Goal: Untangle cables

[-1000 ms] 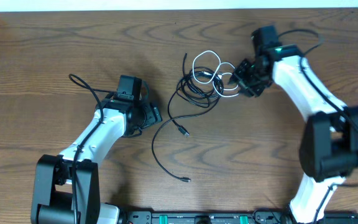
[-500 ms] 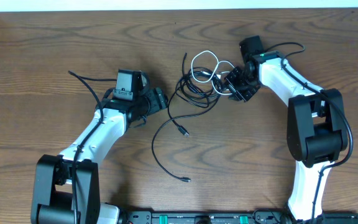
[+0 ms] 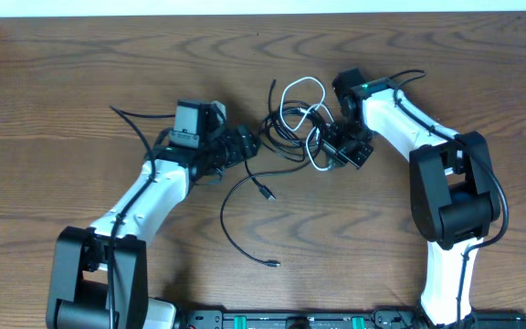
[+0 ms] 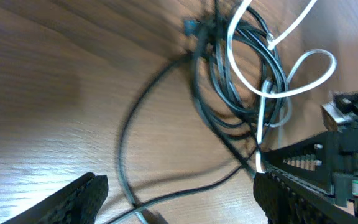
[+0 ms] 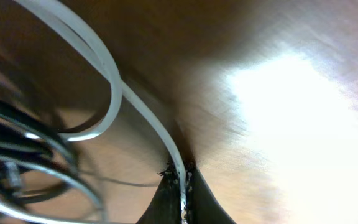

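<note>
Brown wood-grain table meets a white strip behind.

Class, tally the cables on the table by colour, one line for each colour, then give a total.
white cable: 1
black cables: at least 2 (three loose black ends show; the tangle hides the exact count)
Total: at least 3
</note>
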Controlling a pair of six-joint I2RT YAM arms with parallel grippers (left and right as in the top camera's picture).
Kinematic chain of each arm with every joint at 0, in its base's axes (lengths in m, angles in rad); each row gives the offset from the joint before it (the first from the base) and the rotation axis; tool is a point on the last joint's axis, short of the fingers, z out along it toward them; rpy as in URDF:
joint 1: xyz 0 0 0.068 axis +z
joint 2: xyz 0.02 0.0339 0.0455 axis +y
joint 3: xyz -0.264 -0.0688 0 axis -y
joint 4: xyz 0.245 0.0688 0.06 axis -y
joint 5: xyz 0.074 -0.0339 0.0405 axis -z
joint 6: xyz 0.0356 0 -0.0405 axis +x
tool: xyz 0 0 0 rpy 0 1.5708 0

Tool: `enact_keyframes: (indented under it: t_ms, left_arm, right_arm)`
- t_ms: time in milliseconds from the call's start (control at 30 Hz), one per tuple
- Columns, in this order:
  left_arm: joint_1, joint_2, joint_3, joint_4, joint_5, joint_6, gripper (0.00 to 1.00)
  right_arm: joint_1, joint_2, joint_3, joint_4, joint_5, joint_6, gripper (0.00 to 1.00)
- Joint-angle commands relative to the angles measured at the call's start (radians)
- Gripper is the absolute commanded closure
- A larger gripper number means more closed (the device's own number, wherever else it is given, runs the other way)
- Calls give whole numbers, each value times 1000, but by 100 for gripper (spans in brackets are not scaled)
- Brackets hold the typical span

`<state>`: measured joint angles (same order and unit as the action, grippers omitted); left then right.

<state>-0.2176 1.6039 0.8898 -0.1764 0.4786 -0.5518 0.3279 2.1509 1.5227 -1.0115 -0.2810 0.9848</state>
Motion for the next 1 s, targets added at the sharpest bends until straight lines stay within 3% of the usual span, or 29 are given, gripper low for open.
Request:
enact_keyframes:
  t_ms: [0, 200, 367, 533, 600, 667, 833, 967]
  left_arm:
    - [-60, 6, -3, 0, 43, 27, 18]
    - [-154, 6, -3, 0, -155, 24, 18]
    - [-194, 10, -3, 7, -185, 7, 18]
    - [-236, 41, -3, 11, -185, 7, 18]
    - [-259, 74, -3, 24, -185, 7, 18]
    - [-278, 114, -3, 69, -185, 6, 18]
    - [-293, 175, -3, 140, -185, -4, 22]
    - [-294, 220, -3, 183, -191, -4, 22]
  right_arm:
    - [5, -107, -21, -42, 41, -163, 99]
    - [-2, -377, -21, -68, -82, -394, 99]
    - [-18, -609, -21, -154, -84, -486, 99]
    - [-42, -816, -21, -205, 3, -515, 99]
    - [-58, -916, -21, -219, 139, -515, 99]
    - [-58, -971, -21, -243, 238, -514, 97]
    - [-46, -969, -54, -271, 238, -516, 81]
    - [-45, -948, -110, -237, 238, -515, 80]
